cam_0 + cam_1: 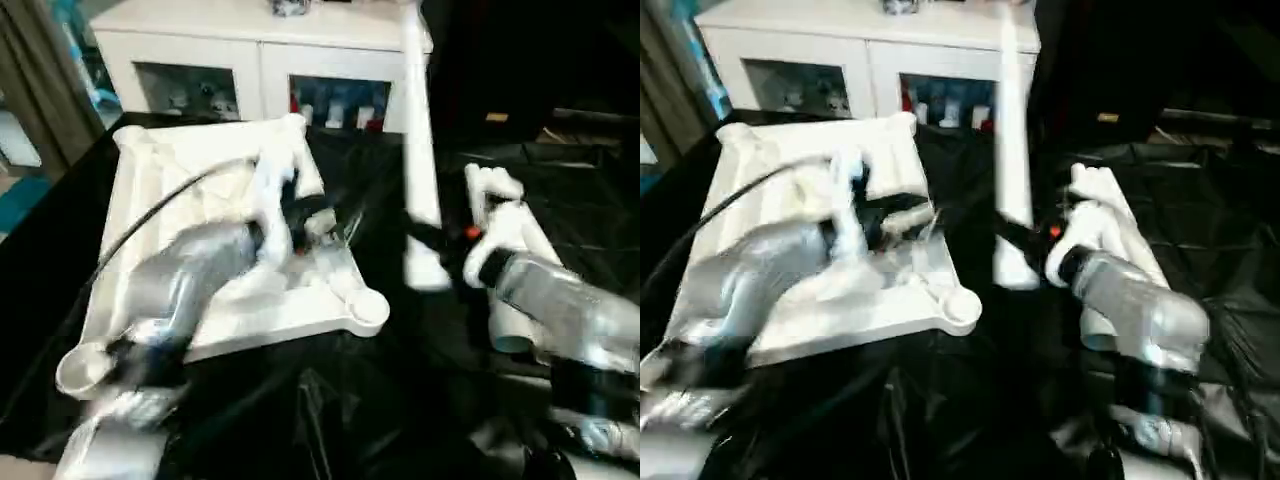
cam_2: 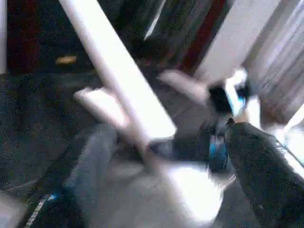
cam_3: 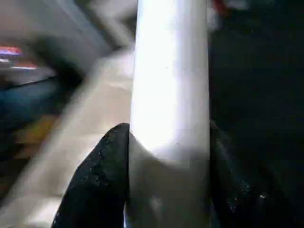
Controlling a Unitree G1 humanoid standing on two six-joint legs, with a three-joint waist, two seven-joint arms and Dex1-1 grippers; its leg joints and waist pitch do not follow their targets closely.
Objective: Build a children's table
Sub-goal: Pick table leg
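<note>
One leg [image 1: 418, 130] upright between the right gripper's [image 3: 166, 156] black fingers, clamped, top cut off | left gripper [image 1: 318, 222] over the upturned tabletop [image 1: 150, 200], blurred, grip unreadable, holding nothing visible | spare legs [image 1: 500, 215] behind right gripper, partly hidden

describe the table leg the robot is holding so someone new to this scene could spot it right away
Find the white tabletop lying ribbed side up on the black sheet, before the white cabinet. Just right of it, one white leg stands nearly upright, gripped near its lower end by the right gripper. The other legs lie flat further right.
</note>
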